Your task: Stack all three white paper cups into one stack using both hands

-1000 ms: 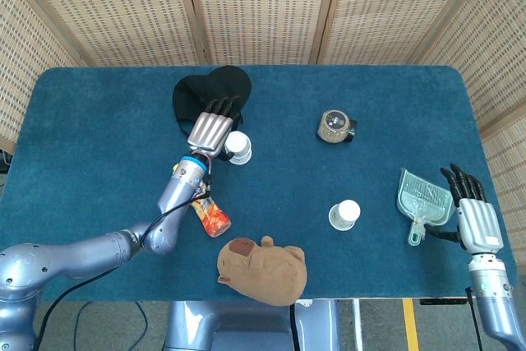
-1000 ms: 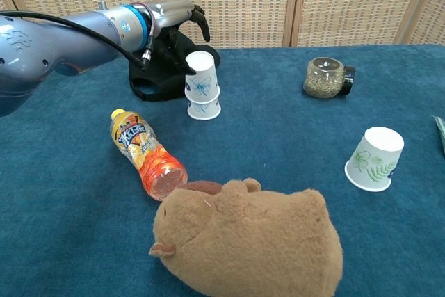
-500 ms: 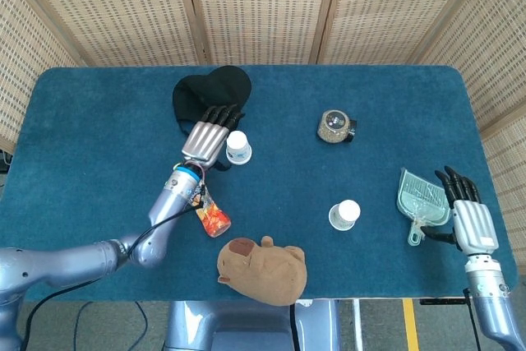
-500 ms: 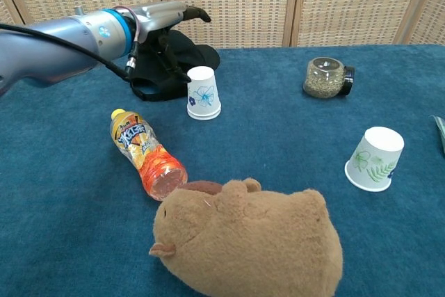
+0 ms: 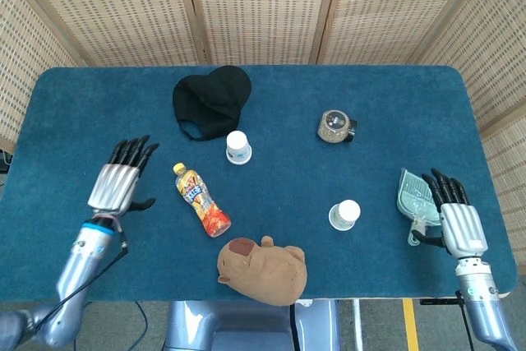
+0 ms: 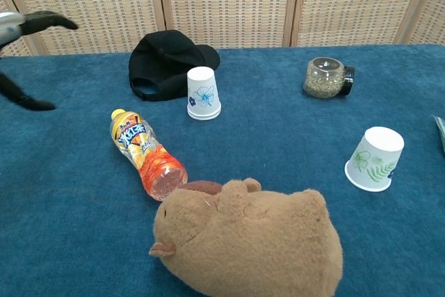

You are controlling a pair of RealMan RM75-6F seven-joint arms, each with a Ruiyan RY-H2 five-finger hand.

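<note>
A white paper cup stack with a blue flower print (image 5: pixel 237 147) (image 6: pixel 204 93) stands upside down just in front of the black cap. A single white cup with a green leaf print (image 5: pixel 344 214) (image 6: pixel 375 158) stands upside down to the right. My left hand (image 5: pixel 123 177) (image 6: pixel 26 53) hovers open over the left part of the table, far from the cups. My right hand (image 5: pixel 453 219) is open at the right edge, beside the dustpan, and holds nothing.
A black cap (image 5: pixel 212 101) lies behind the stack. An orange drink bottle (image 5: pixel 202 200) lies on its side. A brown plush toy (image 5: pixel 263 270) sits at the front edge. A glass jar (image 5: pixel 334 127) lies on its side back right. A grey-green dustpan (image 5: pixel 413 197) lies by my right hand.
My left hand let go of the cup stack and pulled back left toward the near edge. The upper cup settled fully onto the lower one. My right hand drifted slightly nearer.
</note>
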